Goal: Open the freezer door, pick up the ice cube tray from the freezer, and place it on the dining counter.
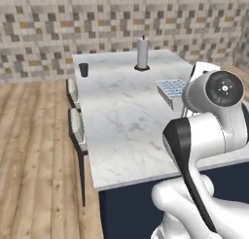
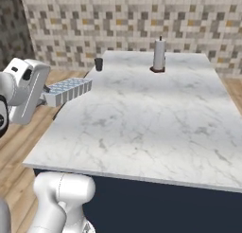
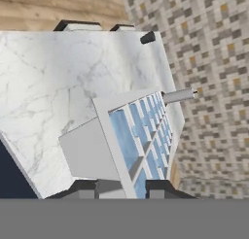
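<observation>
Table: the dining counter (image 2: 142, 118), a big white grey-veined marble top on a dark navy base, fills the middle of both base views; a mosaic tile wall stands behind it at 12 o'clock.
Chairs: two pale-backed seats (image 1: 76, 124) tuck against the table's edge at 9 o'clock in the left base view.
Ice cube tray (image 2: 68, 91): white with pale blue cubes, held in the air and tilted, above the table's edge at 9 o'clock in the right base view, 3 o'clock in the left.
Gripper (image 3: 121, 187): clenched on the ice cube tray's near end, a fingertip on each side.
Paper towel roll (image 2: 159, 55): upright on a dark base, toward the far end, 12 o'clock.
Dark cup (image 2: 98, 64): small, at the far corner, 11 o'clock.
</observation>
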Motion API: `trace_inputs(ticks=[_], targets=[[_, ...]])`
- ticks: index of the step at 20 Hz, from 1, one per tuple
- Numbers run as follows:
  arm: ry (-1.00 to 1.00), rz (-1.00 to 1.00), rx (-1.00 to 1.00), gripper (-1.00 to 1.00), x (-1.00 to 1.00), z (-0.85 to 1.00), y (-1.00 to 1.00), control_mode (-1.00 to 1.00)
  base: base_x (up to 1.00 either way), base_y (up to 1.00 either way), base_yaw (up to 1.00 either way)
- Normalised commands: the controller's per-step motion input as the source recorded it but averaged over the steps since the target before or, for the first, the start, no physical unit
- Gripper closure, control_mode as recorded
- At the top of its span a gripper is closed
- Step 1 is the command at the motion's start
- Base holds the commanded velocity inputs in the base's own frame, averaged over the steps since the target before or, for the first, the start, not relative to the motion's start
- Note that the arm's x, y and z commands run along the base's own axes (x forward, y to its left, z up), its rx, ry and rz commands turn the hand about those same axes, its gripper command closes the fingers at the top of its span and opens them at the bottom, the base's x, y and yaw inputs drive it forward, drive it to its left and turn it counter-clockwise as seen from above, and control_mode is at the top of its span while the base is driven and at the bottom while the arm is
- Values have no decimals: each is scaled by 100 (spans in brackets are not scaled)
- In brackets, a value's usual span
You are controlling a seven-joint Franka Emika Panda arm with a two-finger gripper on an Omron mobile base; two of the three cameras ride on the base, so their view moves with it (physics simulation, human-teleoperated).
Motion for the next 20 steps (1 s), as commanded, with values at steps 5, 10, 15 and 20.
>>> trace_inputs(ticks=[5, 10, 15, 20], targets=[[0, 0, 0, 100, 0, 0, 0, 100, 52, 0, 0], [0, 0, 0, 100, 0, 0, 0, 100, 49, 0, 0], [1, 0, 0, 100, 33, -14, 0, -100, 21, 0, 0], [9, 0, 0, 100, 73, -33, 9, -100, 0, 0, 0]])
